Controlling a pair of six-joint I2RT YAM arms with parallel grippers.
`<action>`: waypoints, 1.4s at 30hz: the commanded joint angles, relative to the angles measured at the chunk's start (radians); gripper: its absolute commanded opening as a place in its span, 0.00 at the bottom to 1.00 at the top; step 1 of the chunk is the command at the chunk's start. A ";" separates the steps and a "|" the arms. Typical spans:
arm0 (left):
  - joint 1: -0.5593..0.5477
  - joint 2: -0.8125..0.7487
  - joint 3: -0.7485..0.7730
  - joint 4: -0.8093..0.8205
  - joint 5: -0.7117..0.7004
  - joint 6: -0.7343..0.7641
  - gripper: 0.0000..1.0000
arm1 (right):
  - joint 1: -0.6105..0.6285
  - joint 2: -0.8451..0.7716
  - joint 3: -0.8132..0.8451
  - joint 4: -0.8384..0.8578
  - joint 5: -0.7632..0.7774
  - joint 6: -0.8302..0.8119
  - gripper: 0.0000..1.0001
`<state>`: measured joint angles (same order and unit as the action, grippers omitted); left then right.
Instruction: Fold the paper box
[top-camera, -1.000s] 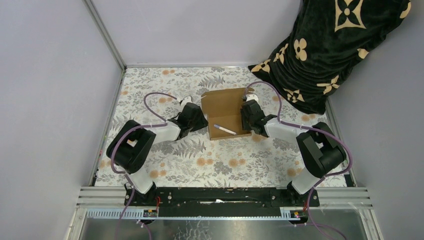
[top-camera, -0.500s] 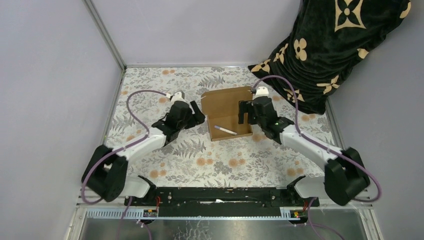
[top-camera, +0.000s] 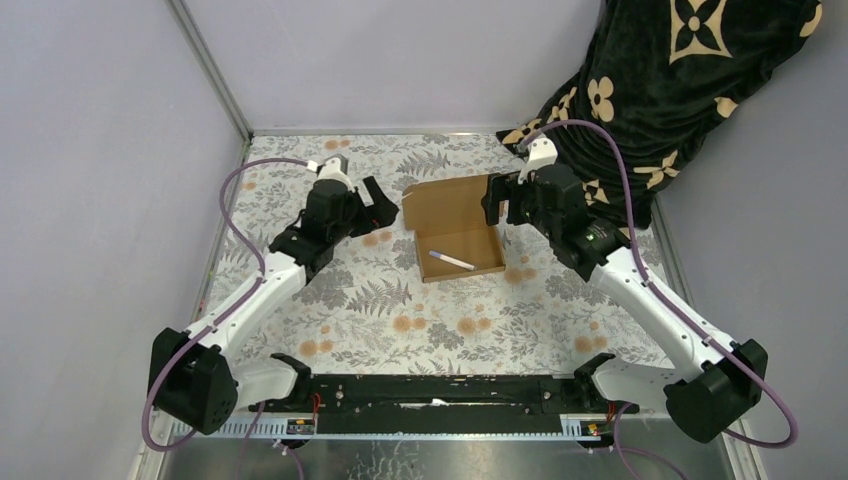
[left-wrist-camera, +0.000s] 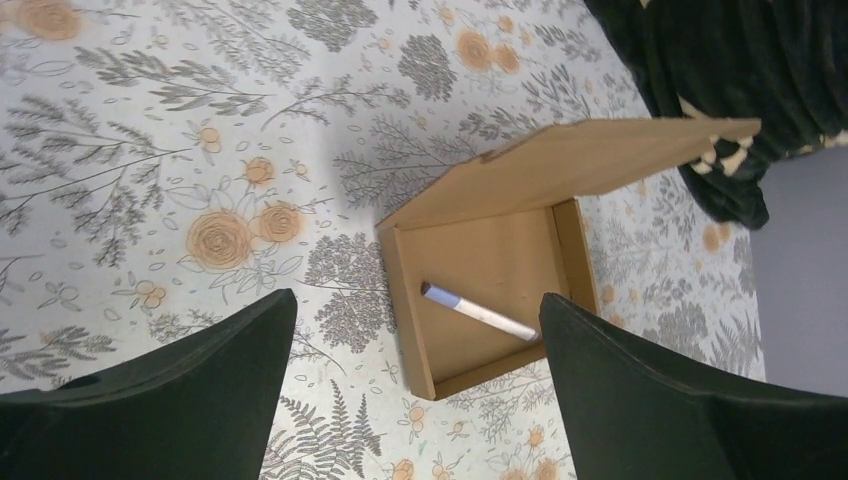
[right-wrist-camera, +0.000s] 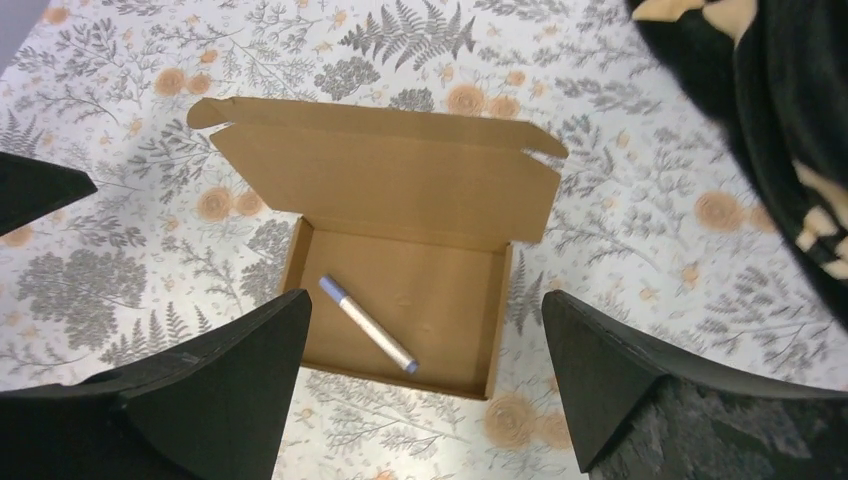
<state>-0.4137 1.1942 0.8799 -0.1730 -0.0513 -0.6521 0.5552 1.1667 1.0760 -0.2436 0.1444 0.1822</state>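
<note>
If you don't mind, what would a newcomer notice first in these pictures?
The box stands open in the middle, lid up, with a white pen lying inside. The left gripper and right gripper hang open on either side of it, and a black patterned cloth fills the far right corner.

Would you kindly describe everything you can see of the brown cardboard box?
The paper box is plain brown cardboard: a shallow tray with low walls, its lid hinged along the far side and standing open, tilted back, with a tuck flap and notched corners on its free edge. It rests on the floral tablecloth. A white pen with a bluish cap lies diagonally inside the tray.
</note>
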 joint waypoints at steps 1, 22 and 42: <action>0.004 0.038 0.047 0.056 0.112 0.135 0.99 | -0.054 0.018 -0.025 0.103 -0.102 -0.213 0.88; 0.007 0.252 0.277 0.038 -0.023 0.562 0.90 | -0.394 0.417 0.168 0.202 -0.645 -0.363 0.76; 0.007 0.282 0.258 0.055 0.102 0.614 0.85 | -0.394 0.530 0.266 0.103 -0.723 -0.423 0.47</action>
<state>-0.4114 1.4666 1.1309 -0.1532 0.0093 -0.0605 0.1642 1.6859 1.3048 -0.1463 -0.5446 -0.2314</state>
